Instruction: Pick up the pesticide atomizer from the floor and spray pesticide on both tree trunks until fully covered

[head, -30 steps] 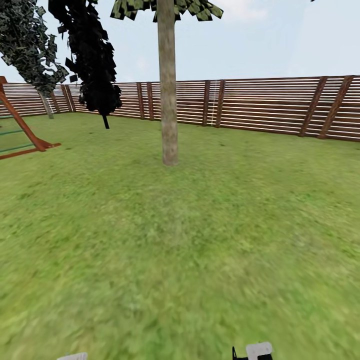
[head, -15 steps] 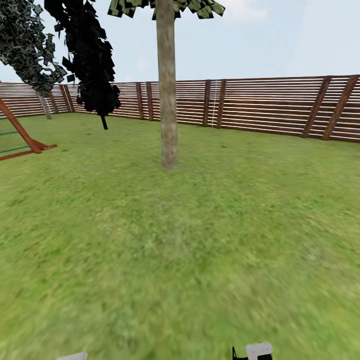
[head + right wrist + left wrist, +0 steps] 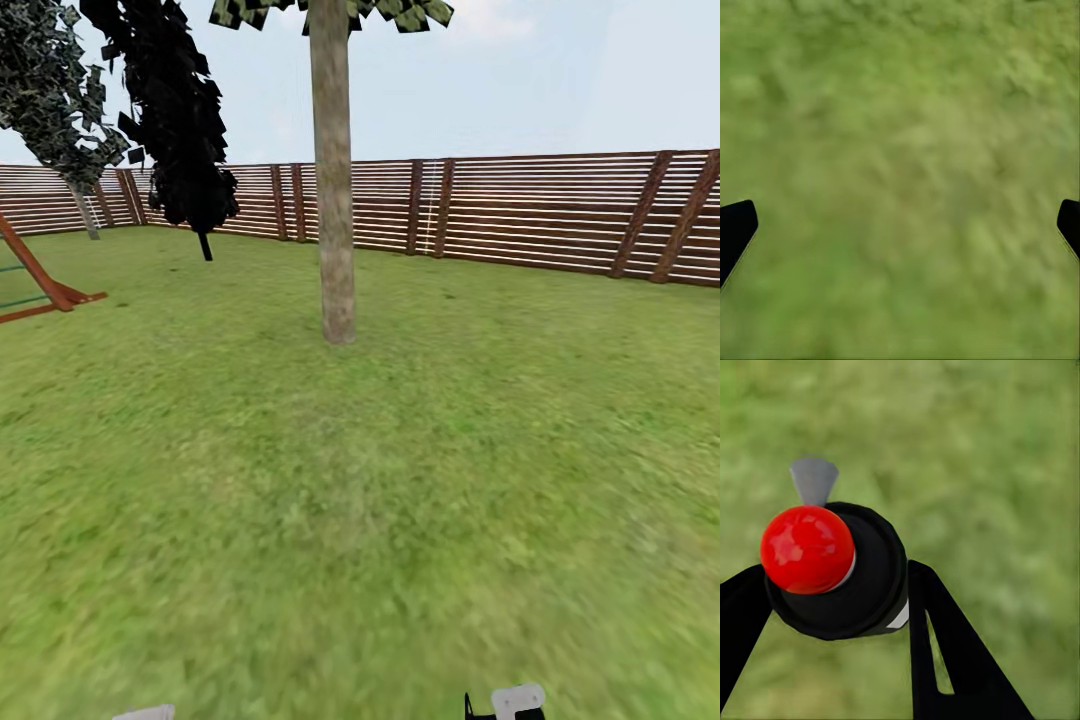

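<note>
- The pesticide atomizer (image 3: 844,574) sits between the two black fingers of the left gripper (image 3: 832,607), seen end-on in the left wrist view: a round dark cap with a glossy red dot (image 3: 806,549) on it and a small grey nozzle (image 3: 814,480) poking out beyond the cap.
- The left gripper's fingers press against the cap on both sides (one finger on each flank, no gap showing), so it is clamped on the atomizer, with blurred green lawn behind it.
- The right gripper (image 3: 900,225) is spread wide: only its two dark fingertips (image 3: 735,229) show at opposite edges of the right wrist view, with nothing but grass between them.
- In the head view a tree trunk (image 3: 334,180) stands upright on the lawn (image 3: 400,480) ahead, a straight mottled tan-grey column with a few flat green leaves (image 3: 395,12) at the top of the picture.
- To the left of that trunk, farther back, stands a near-black cone-shaped tree (image 3: 175,110), and beyond it a grey-green leafy tree (image 3: 50,90).
- A brown wooden fence (image 3: 520,210) of horizontal slats runs behind them across the lawn's far edge.
- A reddish-brown frame (image 3: 40,280) (part of some play structure) leans at the far left.
</note>
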Robot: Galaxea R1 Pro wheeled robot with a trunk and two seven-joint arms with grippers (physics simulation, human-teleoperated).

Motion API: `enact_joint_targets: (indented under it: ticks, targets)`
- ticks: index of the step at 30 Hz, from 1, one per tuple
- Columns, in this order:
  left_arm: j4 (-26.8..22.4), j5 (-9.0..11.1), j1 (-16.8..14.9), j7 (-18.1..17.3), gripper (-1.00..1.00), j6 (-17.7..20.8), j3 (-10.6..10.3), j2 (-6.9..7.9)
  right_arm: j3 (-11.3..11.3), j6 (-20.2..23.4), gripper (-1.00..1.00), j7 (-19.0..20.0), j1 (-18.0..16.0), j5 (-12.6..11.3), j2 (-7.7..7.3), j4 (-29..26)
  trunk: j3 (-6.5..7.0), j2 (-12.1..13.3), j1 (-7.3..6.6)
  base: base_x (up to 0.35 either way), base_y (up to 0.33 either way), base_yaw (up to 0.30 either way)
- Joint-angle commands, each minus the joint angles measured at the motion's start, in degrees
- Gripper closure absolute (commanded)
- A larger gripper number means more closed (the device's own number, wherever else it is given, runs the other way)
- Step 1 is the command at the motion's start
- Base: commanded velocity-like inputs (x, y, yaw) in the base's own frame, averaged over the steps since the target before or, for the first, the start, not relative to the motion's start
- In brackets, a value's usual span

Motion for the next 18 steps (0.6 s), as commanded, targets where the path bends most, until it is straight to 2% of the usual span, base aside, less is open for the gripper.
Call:
enact_joint_targets:
  ticks: [1, 18]
  targets:
    - [-0.01, 0.00, 0.00, -0.01, 1.00, 0.00, 0.03, 0.00, -0.01, 0.00, -1.00, 0.00, 0.00, 0.00, 0.00, 0.00, 0.00, 0.00, 0.00, 0.338, 0.000, 0.000]
    - [-0.01, 0.08, 0.00, -0.36, 1.00, -0.04, -0.01, 0.06, 0.02, 0.04, -1.00, 0.07, 0.00, 0.03, 0.13, -0.03, 0.00, 0.00, 0.00, 0.338, 0.000, 0.000]
